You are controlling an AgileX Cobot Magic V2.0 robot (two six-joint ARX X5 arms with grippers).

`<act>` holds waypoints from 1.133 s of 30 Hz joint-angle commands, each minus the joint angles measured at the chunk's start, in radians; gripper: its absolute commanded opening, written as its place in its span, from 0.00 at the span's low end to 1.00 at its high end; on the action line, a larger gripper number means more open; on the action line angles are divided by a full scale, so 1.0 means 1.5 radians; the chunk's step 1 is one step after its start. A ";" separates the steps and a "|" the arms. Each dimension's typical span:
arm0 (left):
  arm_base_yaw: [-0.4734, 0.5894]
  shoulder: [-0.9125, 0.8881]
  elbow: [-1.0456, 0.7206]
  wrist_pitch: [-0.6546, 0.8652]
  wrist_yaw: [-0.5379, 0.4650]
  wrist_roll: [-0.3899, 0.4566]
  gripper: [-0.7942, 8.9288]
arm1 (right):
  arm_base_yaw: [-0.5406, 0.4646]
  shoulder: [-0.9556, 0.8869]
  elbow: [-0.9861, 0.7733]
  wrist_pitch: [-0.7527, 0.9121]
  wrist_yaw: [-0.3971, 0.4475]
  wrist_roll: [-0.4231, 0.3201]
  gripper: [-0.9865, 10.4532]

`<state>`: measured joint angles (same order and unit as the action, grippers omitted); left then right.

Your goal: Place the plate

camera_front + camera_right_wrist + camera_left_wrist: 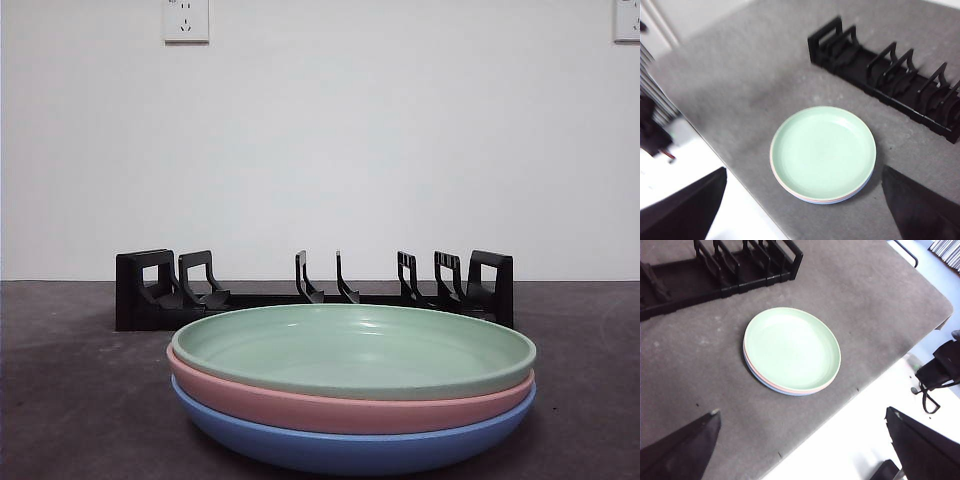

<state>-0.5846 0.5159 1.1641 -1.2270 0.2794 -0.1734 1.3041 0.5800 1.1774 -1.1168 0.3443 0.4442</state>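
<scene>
Plates (352,385) sit stacked 3 high before the rack (314,290); both tools hover above, jaws apart.

The desk (70,380) has a dark grey, slightly speckled top. Two things lie directly on it. A blue plate (350,448) sits near the front edge, at the bottom of a stack. Behind it, closer to the far edge and apart from the stack, a long black slotted rack (150,300) lies parallel to that edge.
</scene>
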 commanded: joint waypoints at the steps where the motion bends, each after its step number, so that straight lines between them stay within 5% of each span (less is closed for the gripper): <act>1: -0.003 0.004 0.012 0.024 -0.002 -0.003 0.62 | 0.009 -0.025 0.012 -0.006 0.003 0.019 0.52; 8: -0.003 0.004 0.012 0.061 -0.002 -0.003 0.56 | 0.009 -0.057 0.012 -0.037 0.003 0.021 0.50; 11: -0.003 0.004 0.012 0.064 -0.002 -0.002 0.11 | 0.009 -0.057 0.012 -0.044 0.003 0.024 0.14; 12: -0.003 0.004 0.012 0.065 -0.002 -0.002 0.11 | 0.009 -0.057 0.011 -0.044 0.006 0.024 0.07; 34: 0.005 -0.001 -0.003 0.077 -0.005 -0.001 0.09 | 0.009 -0.057 0.011 -0.044 0.038 0.023 0.10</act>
<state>-0.5777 0.5156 1.1545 -1.1175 0.2783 -0.1761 1.3041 0.4911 1.1812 -1.1900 0.3965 0.4702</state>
